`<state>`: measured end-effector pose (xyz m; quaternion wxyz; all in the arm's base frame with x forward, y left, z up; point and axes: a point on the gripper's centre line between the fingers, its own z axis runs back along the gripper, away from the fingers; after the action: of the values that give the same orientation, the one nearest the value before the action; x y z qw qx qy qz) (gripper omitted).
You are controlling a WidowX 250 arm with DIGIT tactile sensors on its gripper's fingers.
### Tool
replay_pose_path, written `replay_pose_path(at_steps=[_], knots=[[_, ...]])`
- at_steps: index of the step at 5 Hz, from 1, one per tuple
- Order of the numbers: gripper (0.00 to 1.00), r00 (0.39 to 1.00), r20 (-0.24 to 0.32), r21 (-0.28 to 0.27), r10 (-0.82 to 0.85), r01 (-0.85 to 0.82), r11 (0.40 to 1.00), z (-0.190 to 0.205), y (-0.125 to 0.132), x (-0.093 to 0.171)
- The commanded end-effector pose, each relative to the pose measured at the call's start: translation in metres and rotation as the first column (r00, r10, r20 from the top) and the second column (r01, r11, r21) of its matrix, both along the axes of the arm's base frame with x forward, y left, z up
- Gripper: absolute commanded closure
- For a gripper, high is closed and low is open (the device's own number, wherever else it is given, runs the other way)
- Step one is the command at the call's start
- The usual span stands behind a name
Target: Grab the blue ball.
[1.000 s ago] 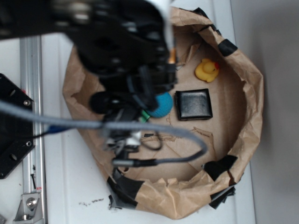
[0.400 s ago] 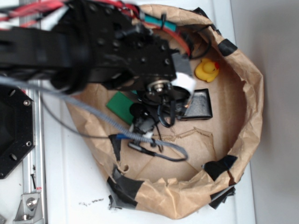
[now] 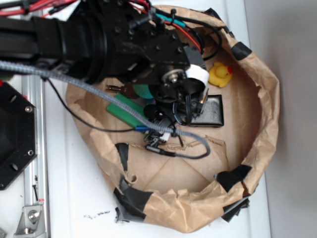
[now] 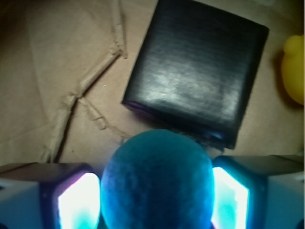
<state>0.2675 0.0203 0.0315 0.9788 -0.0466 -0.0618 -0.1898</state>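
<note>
In the wrist view the blue ball [image 4: 157,181], teal and dimpled, fills the space between the two lit pads [image 4: 78,200] of my gripper [image 4: 156,188]. Both pads lie against its sides, so the gripper is shut on it. The ball is just in front of the black square wallet [image 4: 195,76], over the brown paper floor. In the exterior view the black arm [image 3: 124,44] reaches over the middle of the paper enclosure and hides both ball and fingers.
The wallet [image 3: 214,111] lies right of the arm's wrist, with a yellow rubber duck [image 3: 219,74] [image 4: 295,69] behind it. A flat green piece [image 3: 124,110] lies to the left. Crumpled brown paper walls [image 3: 265,99] ring the floor. A metal rail [image 3: 32,148] runs along the left.
A second ago the ball lay uncovered left of the wallet. The arm has since swung over it, and the ball no longer shows in the exterior view.
</note>
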Motion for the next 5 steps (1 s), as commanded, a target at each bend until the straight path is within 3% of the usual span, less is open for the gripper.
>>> replay_pose_path(at_steps=[1, 2, 3, 4, 5], knots=[[1.00, 0.970, 0.214, 0.179, 0.115, -0.155, 0.971, 0.091, 0.000, 0.005], [1.00, 0.962, 0.205, 0.147, 0.183, -0.215, 0.965, 0.142, -0.007, -0.006], [1.00, 0.891, 0.092, 0.022, 0.445, -0.449, 0.893, 0.158, -0.014, -0.024], [1.00, 0.824, 0.033, 0.034, 0.566, -0.567, 0.823, 0.152, -0.016, -0.027], [1.00, 0.818, -0.002, 0.044, 0.576, -0.575, 0.817, 0.142, -0.015, -0.028]])
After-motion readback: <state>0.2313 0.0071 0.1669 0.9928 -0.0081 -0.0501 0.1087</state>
